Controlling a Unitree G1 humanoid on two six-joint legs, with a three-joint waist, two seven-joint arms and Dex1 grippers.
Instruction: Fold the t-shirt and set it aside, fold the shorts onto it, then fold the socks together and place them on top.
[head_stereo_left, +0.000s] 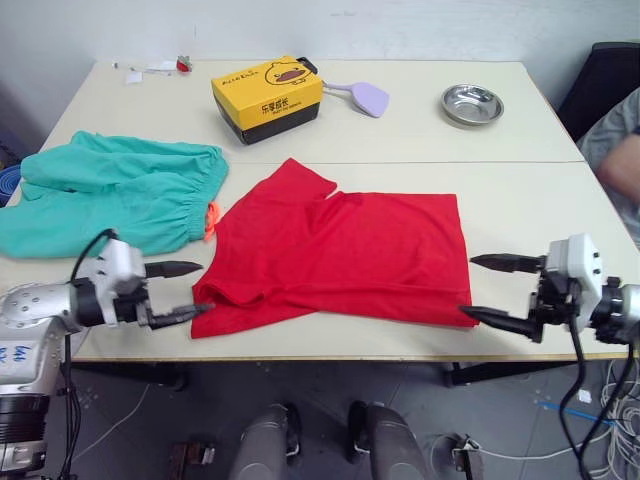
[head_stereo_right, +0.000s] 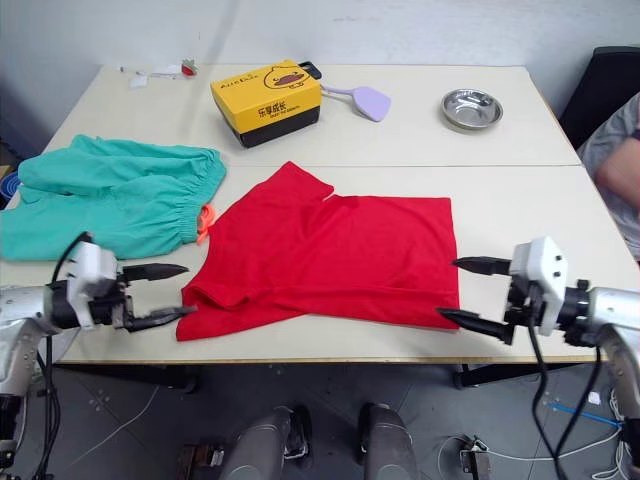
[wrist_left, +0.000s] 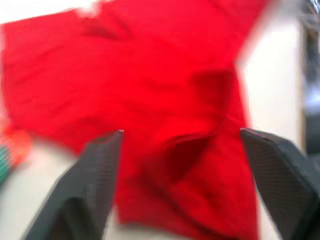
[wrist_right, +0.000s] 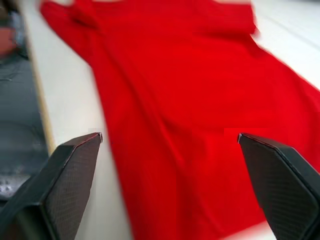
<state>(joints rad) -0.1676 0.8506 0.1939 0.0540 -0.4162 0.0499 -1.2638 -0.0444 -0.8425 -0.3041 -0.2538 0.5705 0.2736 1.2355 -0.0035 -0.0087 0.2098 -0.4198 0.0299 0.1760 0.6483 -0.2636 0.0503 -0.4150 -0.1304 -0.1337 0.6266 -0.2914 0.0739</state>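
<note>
Head stereo pair: high, facing forward and down over table (head_stereo_left: 520, 215), near-identical coverage. Left wrist camera: close, looking along open fingers (wrist_left: 95, 175) onto t-shirt (wrist_left: 150, 100). Right wrist camera: close, facing same t-shirt from opposite end. All four share t-shirt.

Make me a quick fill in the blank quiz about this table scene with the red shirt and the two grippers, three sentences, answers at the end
1. The t-shirt lying between the left gripper and the right gripper is coloured ____.
2. Both grippers have their fingers ____.
3. The shorts lie on the robot's ____ side of the t-shirt.

Missing words: red; open; left
</note>
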